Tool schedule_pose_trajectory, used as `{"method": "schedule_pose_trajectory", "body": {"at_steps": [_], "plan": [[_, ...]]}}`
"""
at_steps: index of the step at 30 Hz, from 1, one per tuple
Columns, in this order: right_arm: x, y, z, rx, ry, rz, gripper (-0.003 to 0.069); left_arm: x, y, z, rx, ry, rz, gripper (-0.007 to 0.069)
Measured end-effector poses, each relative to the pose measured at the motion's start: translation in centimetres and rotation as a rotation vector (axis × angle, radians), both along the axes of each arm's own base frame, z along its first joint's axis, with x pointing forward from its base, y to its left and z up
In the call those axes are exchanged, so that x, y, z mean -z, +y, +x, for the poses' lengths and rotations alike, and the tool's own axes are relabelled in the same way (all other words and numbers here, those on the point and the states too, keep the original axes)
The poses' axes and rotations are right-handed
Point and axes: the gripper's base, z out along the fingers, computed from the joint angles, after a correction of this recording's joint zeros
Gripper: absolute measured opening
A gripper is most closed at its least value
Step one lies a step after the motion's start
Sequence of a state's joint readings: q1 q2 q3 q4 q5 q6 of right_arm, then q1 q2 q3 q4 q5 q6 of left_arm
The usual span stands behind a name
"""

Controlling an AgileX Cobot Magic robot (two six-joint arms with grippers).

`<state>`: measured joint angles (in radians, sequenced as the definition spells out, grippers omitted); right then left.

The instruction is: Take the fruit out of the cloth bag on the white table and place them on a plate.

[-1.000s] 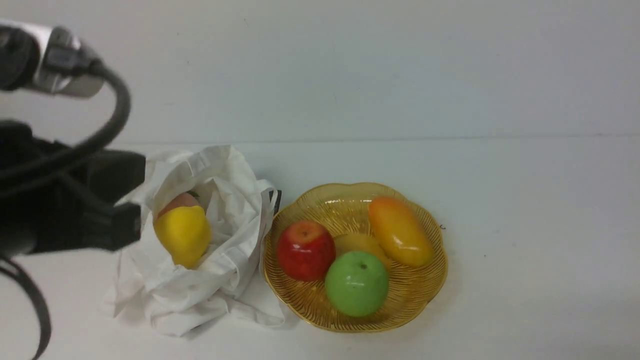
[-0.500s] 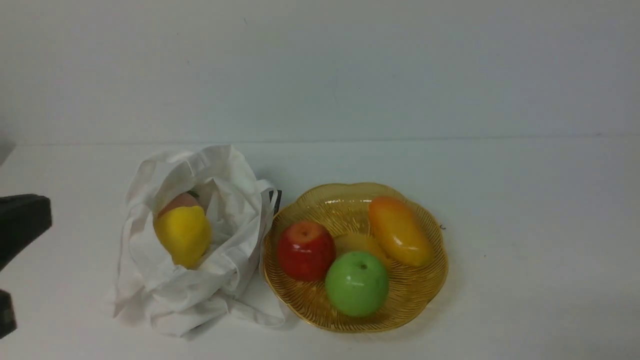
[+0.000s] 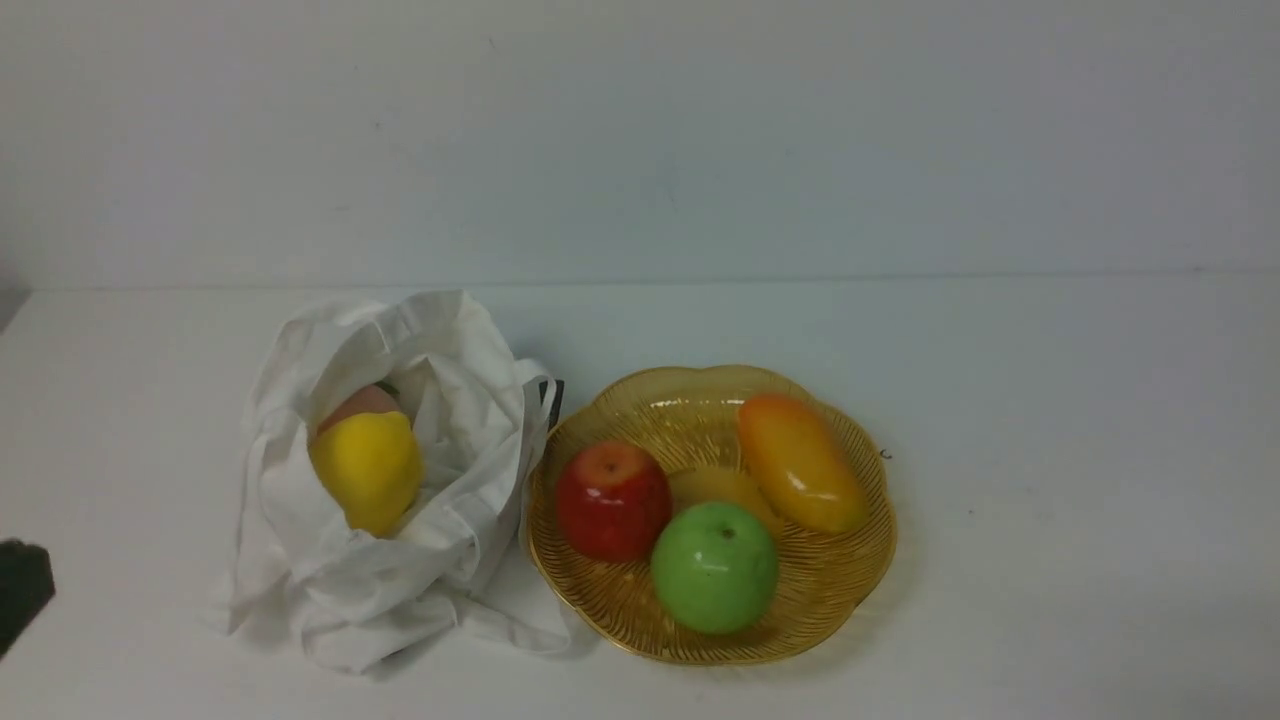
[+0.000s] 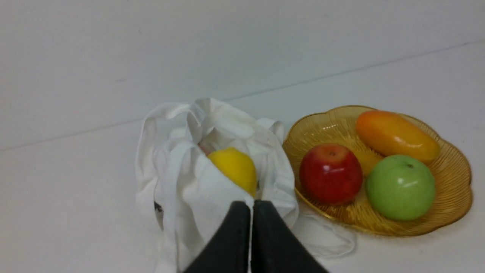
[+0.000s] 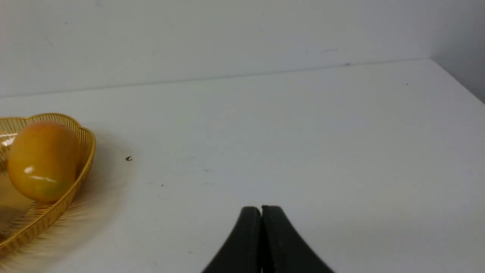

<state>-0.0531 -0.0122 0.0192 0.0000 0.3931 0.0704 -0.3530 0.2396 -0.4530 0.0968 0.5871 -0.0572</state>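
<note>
Lemon in cloth bag lies beyond the empty, closed left pincer

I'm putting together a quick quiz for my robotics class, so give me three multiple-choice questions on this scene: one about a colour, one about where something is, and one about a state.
1. On the plate, the fruit nearest the robot is:
A. blue
B. green
C. purple

2. The lemon lies:
A. on the plate
B. under the plate
C. in the cloth bag

3. The left hand is:
A. shut and empty
B. wide open
C. holding the lemon

Answers:
1 B: the front view shows a green apple at the plate's near edge.
2 C: white fabric wraps around the lemon in both views.
3 A: in the left wrist view its fingers meet with nothing between them.
</note>
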Motion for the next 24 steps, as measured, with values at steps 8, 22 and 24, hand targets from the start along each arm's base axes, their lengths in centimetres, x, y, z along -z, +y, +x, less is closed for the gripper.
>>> {"method": "schedule_pose_trajectory", "body": {"at_steps": [8,22,24], "plan": [[0.0,0.0,0.0,0.0,0.0,0.0,-0.0013,7.4,0.7,-0.5,-0.172,-0.089,-0.011,-0.0008],[0.0,0.0,0.0,0.0,-0.001,0.001,-0.0013,12.6,1.0,-0.1,-0.218,0.021,0.04,-0.0008],[0.0,0.0,0.0,0.0,-0.001,0.001,-0.0013,12.6,1.0,-0.1,-0.218,0.021,0.041,-0.0008]]}}
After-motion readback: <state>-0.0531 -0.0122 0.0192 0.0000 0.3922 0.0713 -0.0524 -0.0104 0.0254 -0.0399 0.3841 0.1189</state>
